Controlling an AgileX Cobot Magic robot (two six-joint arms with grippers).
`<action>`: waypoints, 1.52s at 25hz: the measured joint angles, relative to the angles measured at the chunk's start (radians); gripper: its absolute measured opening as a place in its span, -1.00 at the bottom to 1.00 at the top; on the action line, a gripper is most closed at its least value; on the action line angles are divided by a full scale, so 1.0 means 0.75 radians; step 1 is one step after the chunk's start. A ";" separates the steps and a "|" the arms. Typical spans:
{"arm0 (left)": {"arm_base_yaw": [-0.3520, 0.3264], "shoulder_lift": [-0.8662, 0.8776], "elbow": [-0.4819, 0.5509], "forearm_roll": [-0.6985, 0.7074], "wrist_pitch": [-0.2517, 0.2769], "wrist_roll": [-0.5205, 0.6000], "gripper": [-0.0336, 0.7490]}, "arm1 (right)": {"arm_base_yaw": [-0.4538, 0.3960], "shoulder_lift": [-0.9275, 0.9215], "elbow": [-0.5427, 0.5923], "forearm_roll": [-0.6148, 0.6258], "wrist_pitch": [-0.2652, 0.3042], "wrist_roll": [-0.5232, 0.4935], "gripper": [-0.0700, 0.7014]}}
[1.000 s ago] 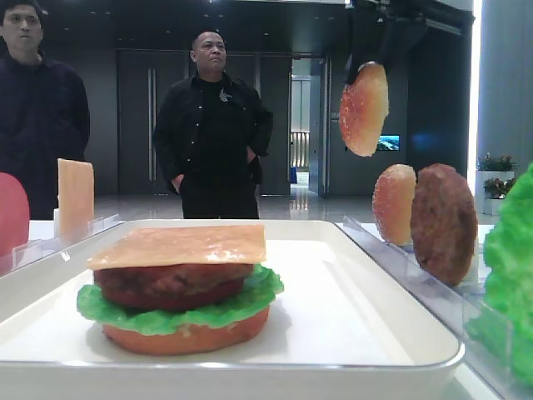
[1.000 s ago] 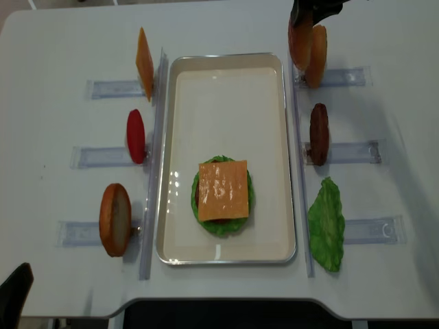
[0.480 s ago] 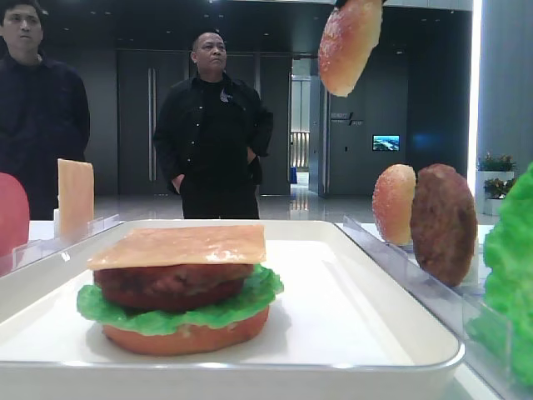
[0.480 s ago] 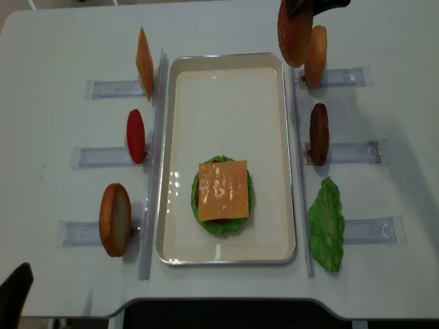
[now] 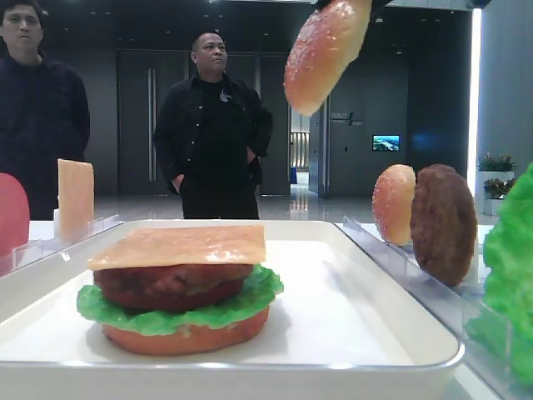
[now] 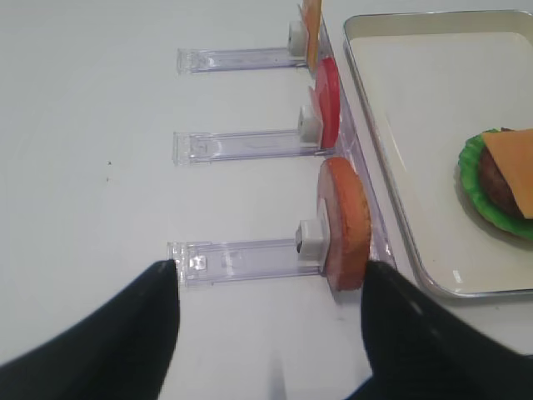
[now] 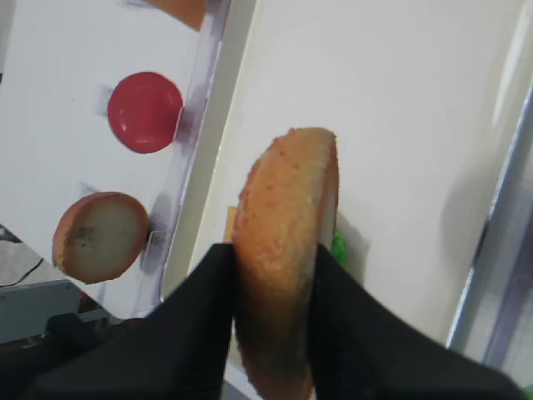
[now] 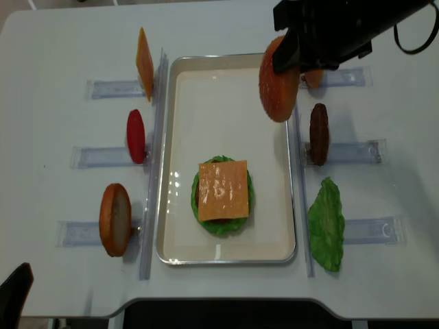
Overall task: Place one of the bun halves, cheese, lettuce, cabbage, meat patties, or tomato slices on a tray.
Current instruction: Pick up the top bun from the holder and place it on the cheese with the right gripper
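The seeded top bun (image 8: 278,81) hangs edge-on in the air above the tray's (image 8: 226,63) far right rim, pinched between the two black fingers (image 7: 196,308) of the right gripper (image 7: 271,287), which are clenched on its upper part. In the low front view the bun (image 5: 325,50) tilts high over the tray (image 5: 358,283), well clear of everything on it.

On the tray, toward its near end, sits a stack: a cheese slice (image 8: 223,190) on top, a meat patty (image 5: 171,283) under it, lettuce (image 5: 179,310) below that and a flat orange bottom bun (image 5: 187,337) lowest.

Right of the tray stand a paler domed bun (image 5: 393,204), a second meat patty (image 8: 318,133) and a lettuce leaf (image 8: 326,225), each by a clear rack. Left of the tray are an upright cheese slice (image 8: 144,63), a red tomato slice (image 8: 136,136) and an orange bun half (image 8: 115,219).

The left gripper (image 6: 271,329) hovers near the table's front left, beside that bun half (image 6: 346,225), its fingers spread with nothing between them.

Two people (image 5: 215,125) stand behind the table.
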 joint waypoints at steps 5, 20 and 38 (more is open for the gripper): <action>0.000 0.000 0.000 0.000 0.000 0.000 0.41 | 0.021 -0.008 0.155 0.245 -0.038 -0.192 -0.32; 0.000 0.000 0.000 0.000 0.000 0.000 0.41 | 0.230 0.025 0.351 0.686 -0.273 -0.546 -0.34; 0.000 0.000 0.000 0.000 0.000 0.000 0.41 | 0.277 0.146 0.364 0.875 -0.295 -0.748 -0.34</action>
